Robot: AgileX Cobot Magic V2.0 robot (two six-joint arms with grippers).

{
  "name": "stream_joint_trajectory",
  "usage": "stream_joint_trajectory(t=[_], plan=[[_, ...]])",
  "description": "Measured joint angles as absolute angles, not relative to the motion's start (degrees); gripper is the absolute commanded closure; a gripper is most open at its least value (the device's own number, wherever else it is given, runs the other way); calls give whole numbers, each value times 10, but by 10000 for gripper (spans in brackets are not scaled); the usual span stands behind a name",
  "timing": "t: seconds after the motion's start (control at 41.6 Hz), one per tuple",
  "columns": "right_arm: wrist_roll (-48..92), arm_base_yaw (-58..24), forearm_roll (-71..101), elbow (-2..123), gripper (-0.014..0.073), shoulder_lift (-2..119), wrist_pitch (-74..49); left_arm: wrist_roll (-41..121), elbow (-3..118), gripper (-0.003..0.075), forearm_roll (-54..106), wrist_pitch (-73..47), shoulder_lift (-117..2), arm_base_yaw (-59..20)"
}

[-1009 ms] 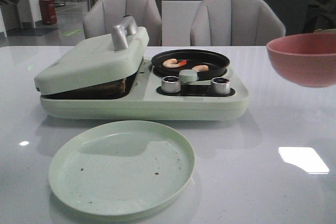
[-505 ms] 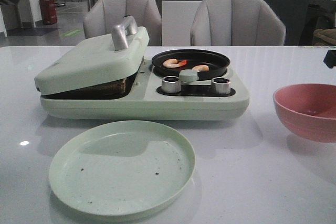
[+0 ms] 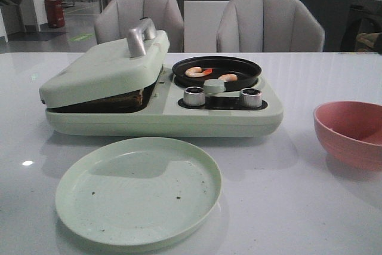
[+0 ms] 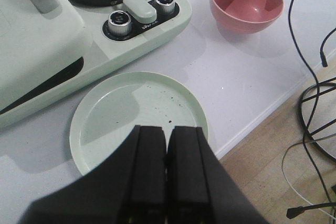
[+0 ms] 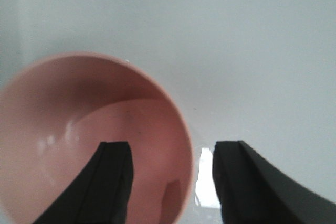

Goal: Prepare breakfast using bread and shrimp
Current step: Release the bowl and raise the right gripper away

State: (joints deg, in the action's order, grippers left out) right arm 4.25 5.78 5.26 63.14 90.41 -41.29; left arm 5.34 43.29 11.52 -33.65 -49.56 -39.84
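Shrimp: two small curled pink shrimp [image 3: 199, 71] lie in the round black pan [image 3: 216, 70].
Left gripper [image 4: 167, 145]: fingers together, above the pale green round plate [image 4: 105, 124].
Right gripper [image 5: 170, 174]: fingers apart, astride the pink bowl's [image 5: 79, 129] rim.

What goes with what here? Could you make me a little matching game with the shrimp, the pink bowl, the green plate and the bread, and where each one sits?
Things:
1. shrimp
2. pink bowl
3. green plate
4. bread

Places:
A. under the tilted lid of the cooker
B. on the table in front of the cooker, holding no food
C. in the round black pan
D. on the table to the right of the cooker

Pairs: 1-C, 2-D, 3-B, 4-A
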Motion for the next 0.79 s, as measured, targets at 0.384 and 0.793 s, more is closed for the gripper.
stream_joint_trajectory(t=[0.384,0.793], plan=[[43,-118,54,625,127,673,-495,53,433,612,115,-336,-496,-398],[0,-136,15,464,127,427,-530,53,433,612,115,-336,-496,-398]])
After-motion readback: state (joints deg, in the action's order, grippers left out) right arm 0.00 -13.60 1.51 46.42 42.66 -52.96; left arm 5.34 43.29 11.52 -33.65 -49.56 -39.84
